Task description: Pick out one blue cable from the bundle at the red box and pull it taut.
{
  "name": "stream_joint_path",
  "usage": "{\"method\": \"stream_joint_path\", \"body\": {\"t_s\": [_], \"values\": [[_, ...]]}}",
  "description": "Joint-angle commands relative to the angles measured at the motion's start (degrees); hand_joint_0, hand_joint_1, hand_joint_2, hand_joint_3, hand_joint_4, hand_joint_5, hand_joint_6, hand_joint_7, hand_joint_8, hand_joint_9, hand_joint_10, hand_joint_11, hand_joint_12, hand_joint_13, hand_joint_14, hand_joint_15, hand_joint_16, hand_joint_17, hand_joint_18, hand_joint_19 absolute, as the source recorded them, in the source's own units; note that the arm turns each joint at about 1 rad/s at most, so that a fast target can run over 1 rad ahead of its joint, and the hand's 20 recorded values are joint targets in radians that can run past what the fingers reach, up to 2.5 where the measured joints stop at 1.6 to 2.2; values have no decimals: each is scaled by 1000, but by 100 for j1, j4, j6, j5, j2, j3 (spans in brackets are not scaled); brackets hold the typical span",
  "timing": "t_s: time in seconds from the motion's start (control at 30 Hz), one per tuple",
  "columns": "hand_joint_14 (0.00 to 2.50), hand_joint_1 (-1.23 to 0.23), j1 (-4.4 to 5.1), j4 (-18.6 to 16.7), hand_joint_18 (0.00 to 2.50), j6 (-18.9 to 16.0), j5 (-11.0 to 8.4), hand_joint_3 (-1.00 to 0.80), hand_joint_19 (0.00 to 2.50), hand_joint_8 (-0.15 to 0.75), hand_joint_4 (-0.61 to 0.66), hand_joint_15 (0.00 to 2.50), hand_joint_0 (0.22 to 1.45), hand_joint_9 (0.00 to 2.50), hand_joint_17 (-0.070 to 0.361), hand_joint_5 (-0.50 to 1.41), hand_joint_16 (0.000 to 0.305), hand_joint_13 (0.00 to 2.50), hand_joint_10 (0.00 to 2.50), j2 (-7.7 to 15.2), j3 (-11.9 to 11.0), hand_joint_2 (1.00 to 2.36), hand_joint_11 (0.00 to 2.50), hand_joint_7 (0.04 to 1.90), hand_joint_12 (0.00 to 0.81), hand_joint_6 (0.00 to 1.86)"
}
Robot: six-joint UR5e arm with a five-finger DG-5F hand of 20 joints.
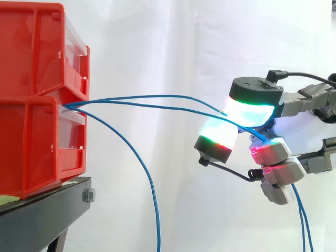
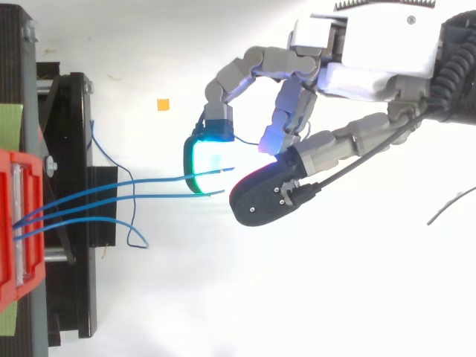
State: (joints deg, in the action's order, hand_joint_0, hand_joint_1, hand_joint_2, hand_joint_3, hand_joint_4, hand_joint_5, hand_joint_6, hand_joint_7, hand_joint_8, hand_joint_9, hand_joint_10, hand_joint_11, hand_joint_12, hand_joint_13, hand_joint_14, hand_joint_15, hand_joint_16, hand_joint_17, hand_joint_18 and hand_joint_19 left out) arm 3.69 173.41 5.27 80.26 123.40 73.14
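Observation:
Two stacked red bins (image 1: pixel 37 142) stand at the left on a black stand. Several blue cables leave the lower bin's front. Two of them (image 1: pixel 157 96) (image 1: pixel 173 108) run almost straight to my hand (image 1: pixel 302 128), which is level with the bins and well to their right. The hand is shut on these two cables, pinched between a glowing pad (image 1: pixel 249 110) above and another (image 1: pixel 218 137) below. Their loose ends (image 1: pixel 303 226) hang down behind the hand. From above, both cables (image 2: pixel 149 179) reach the hand (image 2: pixel 372 74) at its cyan pad (image 2: pixel 212 163).
A third blue cable (image 1: pixel 152 189) droops from the lower bin toward the floor and curls in a loop (image 2: pixel 137 239) seen from above. The black stand (image 1: pixel 47 210) carries the red bin (image 2: pixel 7 171). A small orange scrap (image 2: pixel 163 105) lies on the white surface.

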Motion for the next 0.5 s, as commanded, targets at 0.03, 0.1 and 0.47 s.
{"method": "stream_joint_path", "body": {"t_s": [0.03, 0.1, 0.47], "values": [[19, -722, 9, 0, 1048, 0, -2, -166, 706, 345, 14, 804, 581, 1273, 122, -81, 54, 1325, 23, 0, -1, 1013, 770, 998, 438, 913], [20, -712, 0, 0, 1056, 0, -2, -173, 710, 348, 17, 803, 579, 1278, 124, -81, 55, 1327, 22, 0, 8, 1010, 766, 1008, 441, 912], [19, -604, 9, 0, 1013, 0, -2, -201, 722, 364, 22, 810, 569, 1298, 136, -78, 60, 1312, 21, 0, 8, 1004, 752, 1004, 472, 914]]}}
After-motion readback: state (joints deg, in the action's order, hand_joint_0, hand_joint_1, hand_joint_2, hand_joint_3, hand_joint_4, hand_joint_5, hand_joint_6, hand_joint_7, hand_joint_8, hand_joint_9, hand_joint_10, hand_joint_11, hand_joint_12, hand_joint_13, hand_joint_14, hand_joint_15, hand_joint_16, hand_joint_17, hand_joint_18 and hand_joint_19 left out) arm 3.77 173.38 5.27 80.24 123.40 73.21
